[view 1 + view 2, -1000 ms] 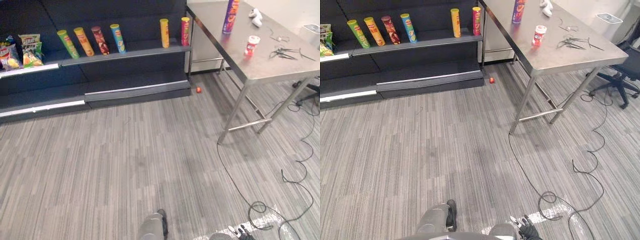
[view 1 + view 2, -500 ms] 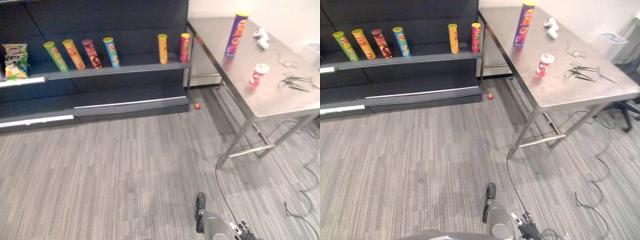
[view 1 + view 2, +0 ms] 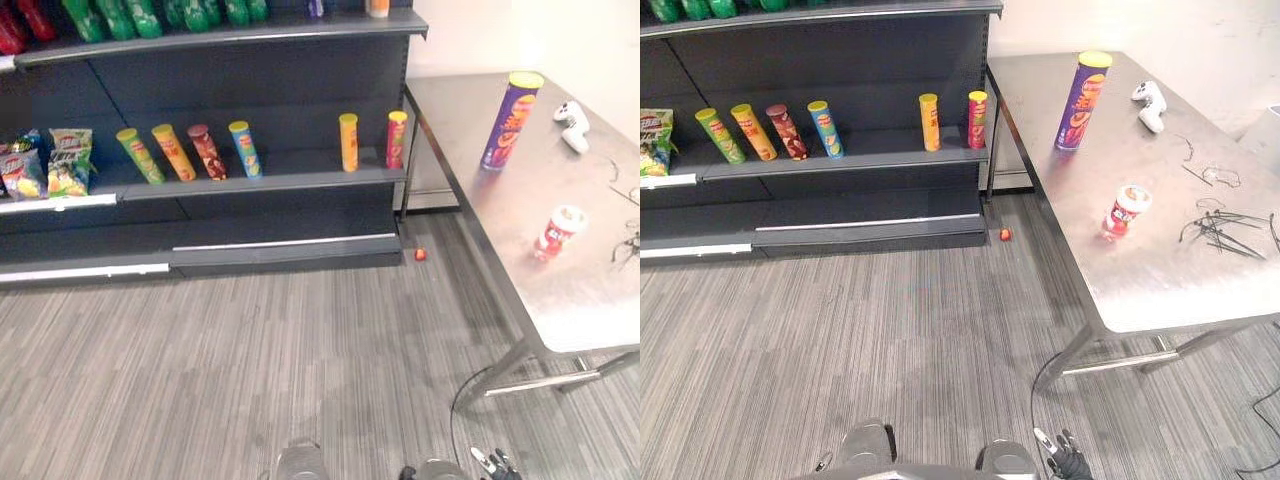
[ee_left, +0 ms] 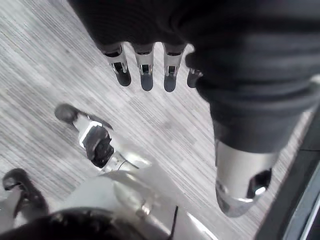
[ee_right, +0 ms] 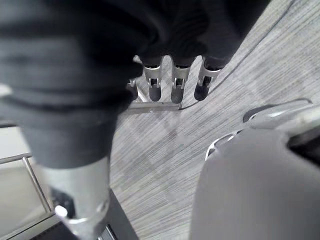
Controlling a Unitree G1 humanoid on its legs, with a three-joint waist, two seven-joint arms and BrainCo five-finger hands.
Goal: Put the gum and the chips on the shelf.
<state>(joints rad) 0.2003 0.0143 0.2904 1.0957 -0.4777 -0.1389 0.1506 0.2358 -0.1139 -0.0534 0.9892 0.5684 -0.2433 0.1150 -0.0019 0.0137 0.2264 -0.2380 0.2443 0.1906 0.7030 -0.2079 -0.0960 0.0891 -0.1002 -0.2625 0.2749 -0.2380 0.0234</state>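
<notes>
A tall purple chips can [image 3: 510, 120] stands upright on the steel table [image 3: 520, 290] at its far left corner. A small red-and-white gum tub [image 3: 556, 232] stands nearer on the same table, toward its middle. The dark shelf [image 3: 260, 182] stretches to the left of the table. My right hand [image 3: 1067, 466] hangs low at the view's bottom edge, far from the table; in its wrist view the fingers [image 5: 172, 85] are straight over the carpet and hold nothing. My left hand [image 4: 145, 75] also hangs over the carpet, its fingers relaxed and empty.
Several chip cans [image 3: 205, 152] stand on the shelf's middle board, with chip bags [image 3: 45, 165] at its left and green bottles [image 3: 110, 18] on the board above. A white controller [image 3: 572, 112] and black wires [image 3: 1225, 225] lie on the table. A small red thing [image 3: 421, 254] lies on the carpet.
The whole picture has shifted: the camera has moved, so the shelf's upper board now shows and the table sits closer. The can, the tub and both hands keep their places.
</notes>
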